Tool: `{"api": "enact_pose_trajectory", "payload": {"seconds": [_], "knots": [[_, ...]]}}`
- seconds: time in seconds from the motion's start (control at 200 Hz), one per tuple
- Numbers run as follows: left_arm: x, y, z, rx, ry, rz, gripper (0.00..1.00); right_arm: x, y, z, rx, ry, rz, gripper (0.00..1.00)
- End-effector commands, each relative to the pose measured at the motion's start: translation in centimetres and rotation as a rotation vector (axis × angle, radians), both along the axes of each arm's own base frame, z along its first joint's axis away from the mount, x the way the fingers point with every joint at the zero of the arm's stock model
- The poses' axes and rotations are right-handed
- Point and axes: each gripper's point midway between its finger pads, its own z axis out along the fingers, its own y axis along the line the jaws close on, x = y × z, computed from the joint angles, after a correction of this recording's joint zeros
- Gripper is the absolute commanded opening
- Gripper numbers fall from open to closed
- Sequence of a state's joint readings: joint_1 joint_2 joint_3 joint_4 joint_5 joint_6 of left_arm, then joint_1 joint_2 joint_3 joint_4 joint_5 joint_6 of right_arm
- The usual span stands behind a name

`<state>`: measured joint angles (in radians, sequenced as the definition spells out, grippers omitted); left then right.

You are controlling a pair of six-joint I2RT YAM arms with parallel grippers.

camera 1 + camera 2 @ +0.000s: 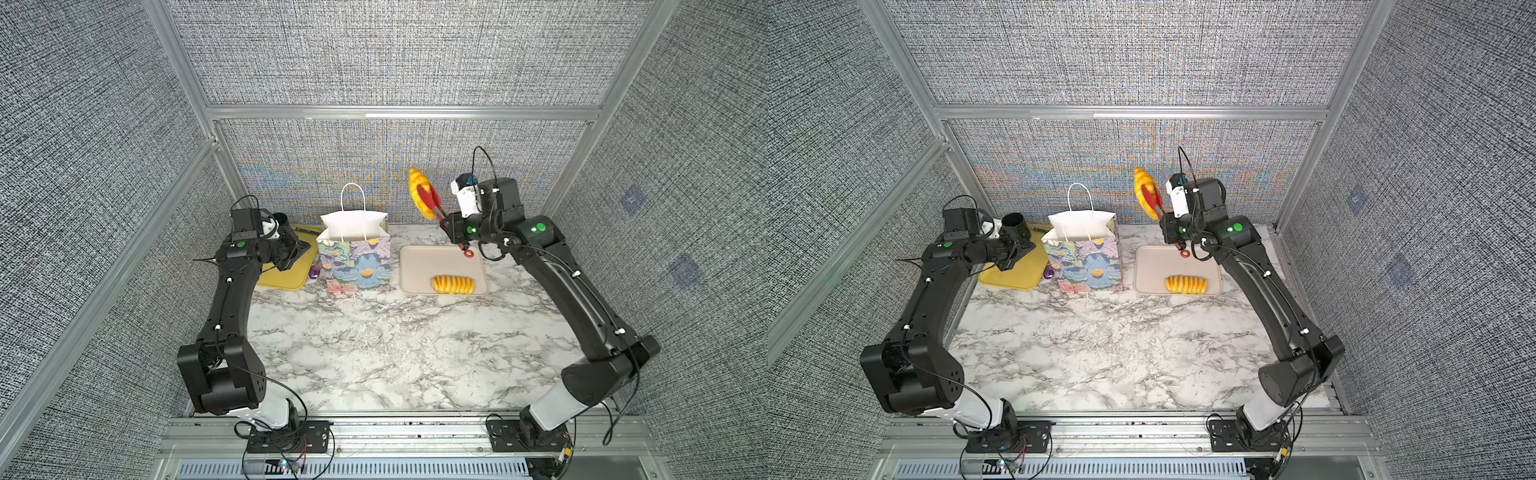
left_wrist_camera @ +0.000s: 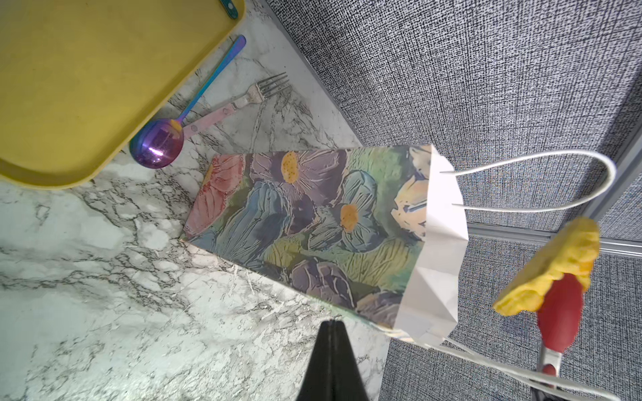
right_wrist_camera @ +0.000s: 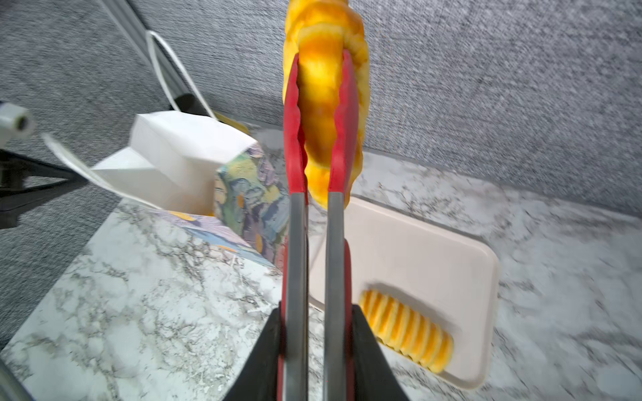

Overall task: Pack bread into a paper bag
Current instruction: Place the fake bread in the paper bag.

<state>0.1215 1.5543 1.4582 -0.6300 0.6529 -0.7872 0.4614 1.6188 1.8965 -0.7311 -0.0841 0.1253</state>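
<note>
Now | carry: right end effector [image 3: 318, 314] squeezed tongs [image 3: 298, 243] holding bread [image 3: 323, 86] | left end effector [image 2: 331, 328] closed | next: probably left over paper bag [image 1: 355, 257], drop

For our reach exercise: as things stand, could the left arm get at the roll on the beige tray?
Probably not directly: the bag stands upright between the left gripper and the tray holding the roll, so it would have to go over or around.

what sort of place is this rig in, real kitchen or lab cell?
Probably a lab test cell, not a kitchen: grey textured wall panels in aluminium framing box it in, and the left arm and right arm are mounted on a metal rail at the edge of the marble-look tabletop.
</note>
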Motion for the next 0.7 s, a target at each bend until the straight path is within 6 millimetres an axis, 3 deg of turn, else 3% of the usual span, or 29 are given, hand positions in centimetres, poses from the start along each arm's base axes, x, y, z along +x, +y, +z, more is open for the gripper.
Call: {"api": "enact_pose_trajectory", "payload": {"seconds": [0.0, 0.37, 0.696], "knots": [[0.0, 0.2, 0.3, 0.013, -0.014, 0.003, 0.02, 0.0, 2.5, 2.5, 0.045, -0.104, 0.094, 0.28], [-0.2, 0.1, 0.5, 0.011, -0.018, -0.001, 0.02, -0.6, 8.8, 2.7, 0.071, -0.127, 0.268, 0.28], [-0.1, 0.1, 0.4, 0.013, -0.016, -0.001, 0.02, 0.5, 11.9, 0.3, 0.056, -0.088, 0.318, 0.28]]}}
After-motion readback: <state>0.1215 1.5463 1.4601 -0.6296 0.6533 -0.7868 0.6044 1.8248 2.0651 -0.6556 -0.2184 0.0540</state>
